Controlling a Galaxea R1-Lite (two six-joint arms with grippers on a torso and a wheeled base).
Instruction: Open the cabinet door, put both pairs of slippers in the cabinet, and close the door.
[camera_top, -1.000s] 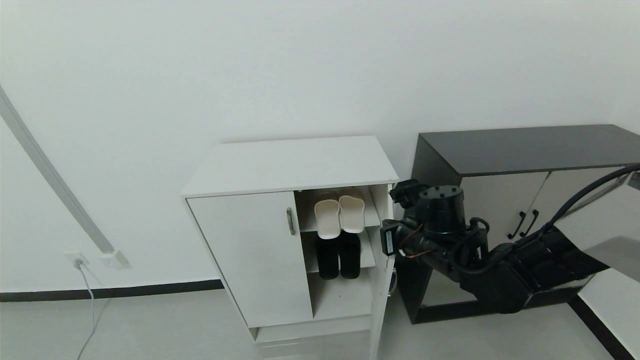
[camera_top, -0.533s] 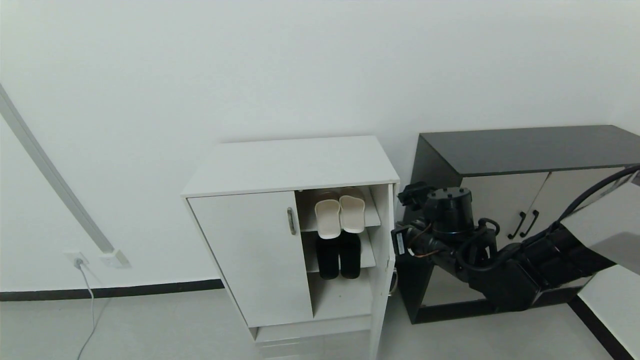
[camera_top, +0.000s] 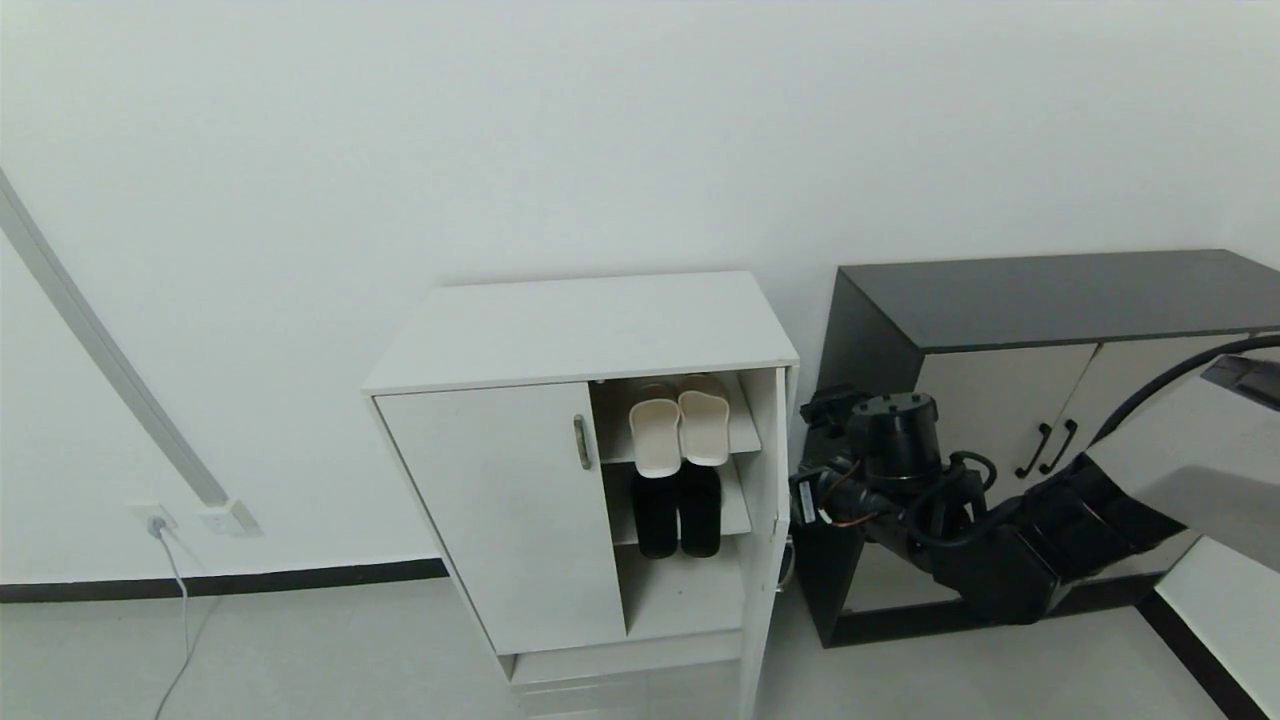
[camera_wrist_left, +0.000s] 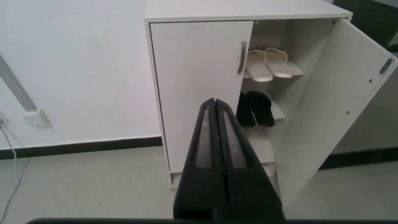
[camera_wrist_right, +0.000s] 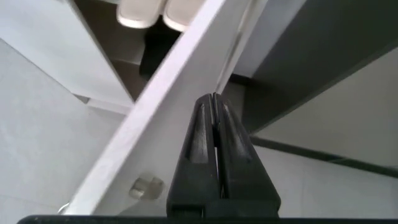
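The white cabinet (camera_top: 580, 330) has its left door (camera_top: 500, 510) closed and its right door (camera_top: 765, 520) swung open, seen edge-on. Inside, a beige pair of slippers (camera_top: 680, 430) lies on the top shelf and a black pair (camera_top: 678, 515) on the shelf below. My right arm (camera_top: 890, 450) sits just right of the open door, between the two cabinets. My right gripper (camera_wrist_right: 214, 99) is shut, its tips close to the outer face of that door (camera_wrist_right: 174, 106). My left gripper (camera_wrist_left: 214, 104) is shut and empty, held back in front of the cabinet, facing the beige slippers (camera_wrist_left: 270, 62) and the black slippers (camera_wrist_left: 255, 107).
A black-topped cabinet (camera_top: 1050, 295) stands close on the right, leaving a narrow gap for my right arm. A wall socket with a cable (camera_top: 155, 520) and a slanted conduit (camera_top: 90, 340) are on the left wall. Open floor (camera_top: 300, 650) lies before the cabinet.
My right arm has drawn a little to the right and down, away from the open door's edge. The door, slippers and cabinet stay as they were.
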